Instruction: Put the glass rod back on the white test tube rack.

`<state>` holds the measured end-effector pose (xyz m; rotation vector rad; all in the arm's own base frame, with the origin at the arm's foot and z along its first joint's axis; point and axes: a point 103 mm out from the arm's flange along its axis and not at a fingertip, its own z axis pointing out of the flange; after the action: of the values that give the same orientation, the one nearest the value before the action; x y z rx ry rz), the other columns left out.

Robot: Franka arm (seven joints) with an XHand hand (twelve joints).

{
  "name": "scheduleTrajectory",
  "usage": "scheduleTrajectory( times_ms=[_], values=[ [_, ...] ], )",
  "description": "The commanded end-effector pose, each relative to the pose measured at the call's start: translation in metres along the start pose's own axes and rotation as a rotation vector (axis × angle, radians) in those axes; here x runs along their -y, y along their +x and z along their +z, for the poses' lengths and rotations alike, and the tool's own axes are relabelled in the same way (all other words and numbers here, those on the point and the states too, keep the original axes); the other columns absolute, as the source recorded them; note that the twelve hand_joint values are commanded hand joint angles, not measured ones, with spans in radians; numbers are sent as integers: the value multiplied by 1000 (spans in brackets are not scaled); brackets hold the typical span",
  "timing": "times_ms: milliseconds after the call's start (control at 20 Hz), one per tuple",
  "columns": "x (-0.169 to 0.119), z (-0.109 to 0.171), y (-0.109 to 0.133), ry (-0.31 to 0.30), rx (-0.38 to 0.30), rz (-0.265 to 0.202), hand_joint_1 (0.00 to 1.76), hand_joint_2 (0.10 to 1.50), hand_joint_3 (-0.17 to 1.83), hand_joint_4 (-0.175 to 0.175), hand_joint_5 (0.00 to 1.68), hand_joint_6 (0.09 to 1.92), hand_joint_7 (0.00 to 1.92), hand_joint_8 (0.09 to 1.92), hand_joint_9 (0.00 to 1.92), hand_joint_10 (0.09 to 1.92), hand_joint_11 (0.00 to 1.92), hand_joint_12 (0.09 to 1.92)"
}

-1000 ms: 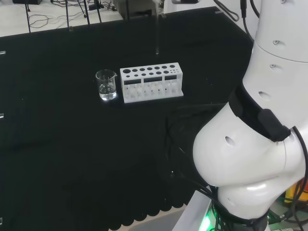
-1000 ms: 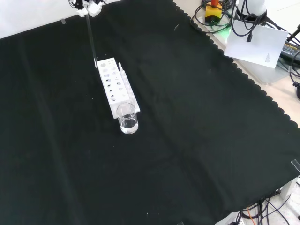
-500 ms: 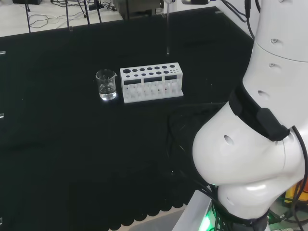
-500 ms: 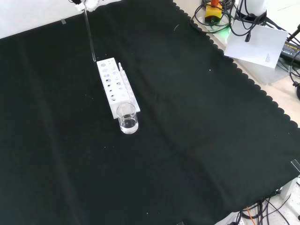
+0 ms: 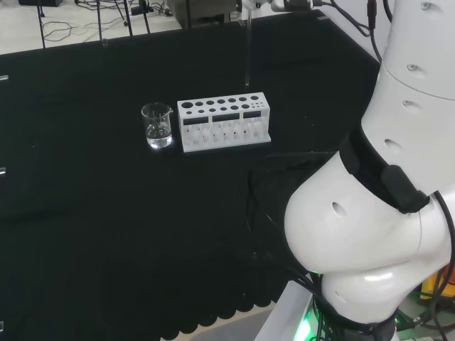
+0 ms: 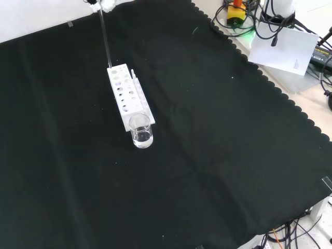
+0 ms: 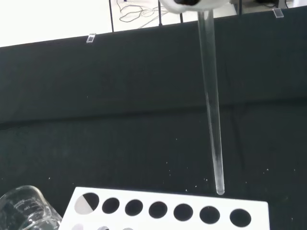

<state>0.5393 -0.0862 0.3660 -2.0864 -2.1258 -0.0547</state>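
Overhead, hand (image 6: 106, 4) pinches glass rod (image 7: 211, 115) above white rack (image 5: 225, 122); beaker (image 5: 157, 125) beside rack.

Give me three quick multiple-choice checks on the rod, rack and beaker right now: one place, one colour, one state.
1. In the head view, the beaker stands where?
A. left of the rack
B. right of it
C. on top of it

2. The rack's colour?
A. red
B. white
C. blue

3. The rod is:
A. lying on the cloth
B. standing in the beaker
C. held upright above the rack

Key: 1 A, it sits by the rack's left end; 2 B, plainly white on the black cloth; 3 C, it hangs from the hand, its tip just above the rack.
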Motion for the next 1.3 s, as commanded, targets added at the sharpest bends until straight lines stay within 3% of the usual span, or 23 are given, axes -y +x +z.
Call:
scheduleTrajectory(
  times_ms=[50,900,1300],
  values=[
    [15,1,-7,-11,-9,10,1279,1112,18,-175,987,707,997,1314,1513,1126,1432,1185],
    [10,18,-24,6,-21,28,1279,1113,16,-175,987,707,997,1314,1514,1126,1431,1186],
    [6,17,-21,7,-24,23,1279,1113,15,-175,987,706,997,1314,1515,1126,1430,1187]
  ],
)
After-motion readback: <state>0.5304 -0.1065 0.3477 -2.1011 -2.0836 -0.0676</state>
